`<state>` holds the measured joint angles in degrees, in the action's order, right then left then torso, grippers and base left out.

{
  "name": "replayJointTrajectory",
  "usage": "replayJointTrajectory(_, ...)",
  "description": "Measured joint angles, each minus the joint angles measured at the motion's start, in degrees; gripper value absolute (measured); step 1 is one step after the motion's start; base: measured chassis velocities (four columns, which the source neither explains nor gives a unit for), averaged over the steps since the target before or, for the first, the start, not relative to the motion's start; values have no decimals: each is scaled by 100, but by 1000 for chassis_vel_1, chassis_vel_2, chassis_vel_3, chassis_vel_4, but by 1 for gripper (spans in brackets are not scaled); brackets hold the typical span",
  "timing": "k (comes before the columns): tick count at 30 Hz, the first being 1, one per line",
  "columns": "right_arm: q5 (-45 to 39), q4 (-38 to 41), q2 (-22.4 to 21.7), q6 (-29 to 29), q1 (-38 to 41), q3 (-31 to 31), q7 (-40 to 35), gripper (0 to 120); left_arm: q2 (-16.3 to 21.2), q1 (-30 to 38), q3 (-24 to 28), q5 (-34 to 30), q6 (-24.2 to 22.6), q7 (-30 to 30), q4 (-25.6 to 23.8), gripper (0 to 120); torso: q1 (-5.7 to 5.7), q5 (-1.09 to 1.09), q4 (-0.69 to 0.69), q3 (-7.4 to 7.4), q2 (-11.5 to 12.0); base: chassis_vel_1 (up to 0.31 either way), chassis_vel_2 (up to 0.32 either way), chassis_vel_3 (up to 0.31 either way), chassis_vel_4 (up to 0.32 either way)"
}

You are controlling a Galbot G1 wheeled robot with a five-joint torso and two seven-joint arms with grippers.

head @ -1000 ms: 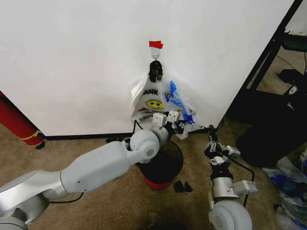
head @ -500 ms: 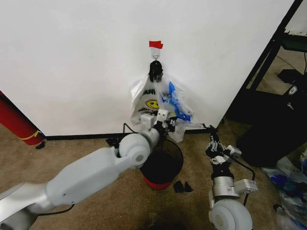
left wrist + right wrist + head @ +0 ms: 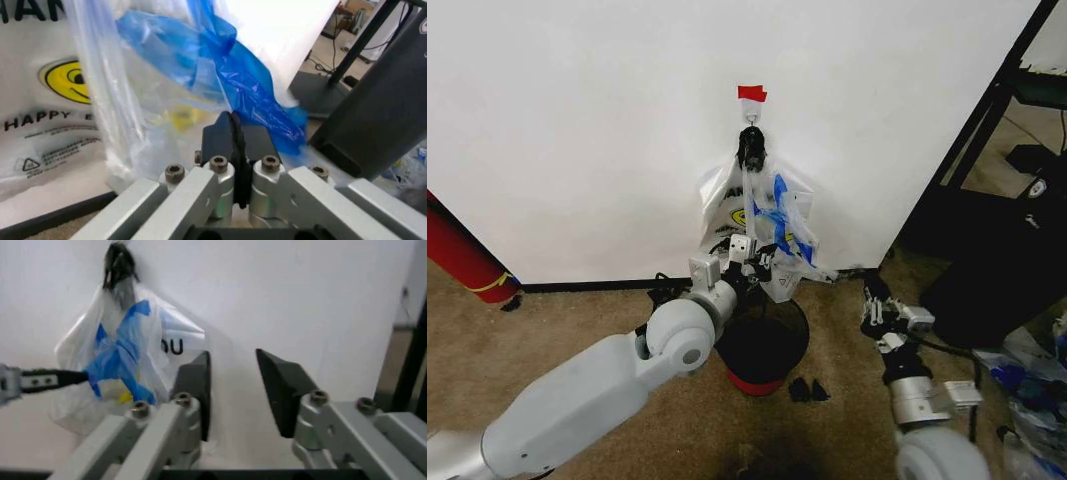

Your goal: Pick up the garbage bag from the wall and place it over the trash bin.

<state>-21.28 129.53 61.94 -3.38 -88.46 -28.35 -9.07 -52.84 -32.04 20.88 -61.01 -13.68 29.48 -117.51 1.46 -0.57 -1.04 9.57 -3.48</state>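
on the wall (image 3: 577, 130), garbage bag (image 3: 785, 225) hanging lengthwise downward

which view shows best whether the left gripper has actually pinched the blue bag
The left wrist view: the left gripper has its fingers pressed shut against the garbage bag. The head view shows it at the bag's lower edge, small. The right wrist view shows only its tip reaching the blue panel.

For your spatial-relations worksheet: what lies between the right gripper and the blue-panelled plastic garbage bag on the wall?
Nothing. In the head view, bare brown carpet and black baseboard separate the open right gripper from the blue-panelled see-through garbage bag.
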Motion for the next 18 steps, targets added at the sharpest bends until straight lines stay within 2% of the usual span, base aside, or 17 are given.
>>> replayJointTrajectory(1,0,0,0,0,0,0,0,27,0,0,0,0,0,0,0,0,0,0,0,0,0,0,0,0,0)
replayJointTrajectory(4,-186,-68,-932,168,293,-165,68,40,-25,-65,-29,83,0,-5,-27,0,0,1,0,0,0,0,0,0,0)
replayJointTrajectory(7,-429,-309,-1750,302,741,-28,221,53,-31,-112,-47,118,1,-11,-58,0,0,-1,1,0,0,0,0,0,0)
replayJointTrajectory(8,-429,-309,-1750,302,741,-28,221,53,-31,-112,-47,118,1,-11,-58,0,0,-1,1,0,0,0,0,0,0)
replayJointTrajectory(11,-384,-638,-2167,336,1293,435,324,66,-28,-127,-49,133,1,-14,-65,0,0,1,0,1,0,0,0,0,0)
replayJointTrajectory(12,-380,-836,-2327,399,1797,888,365,71,-29,-127,-47,137,1,-19,-66,0,1,0,0,1,0,0,0,0,0)
replayJointTrajectory(15,-304,-1194,-2429,523,2785,1839,422,82,-40,-118,-33,138,0,-20,-55,0,1,0,3,1,0,0,0,0,0)
replayJointTrajectory(16,-304,-1194,-2429,523,2785,1839,422,82,-40,-118,-33,138,0,-20,-55,0,1,0,3,1,0,0,0,0,0)
replayJointTrajectory(18,-168,-1376,-2430,533,3213,2298,465,89,-46,-116,-22,147,-2,-20,-36,0,1,0,2,1,1,0,0,0,0)
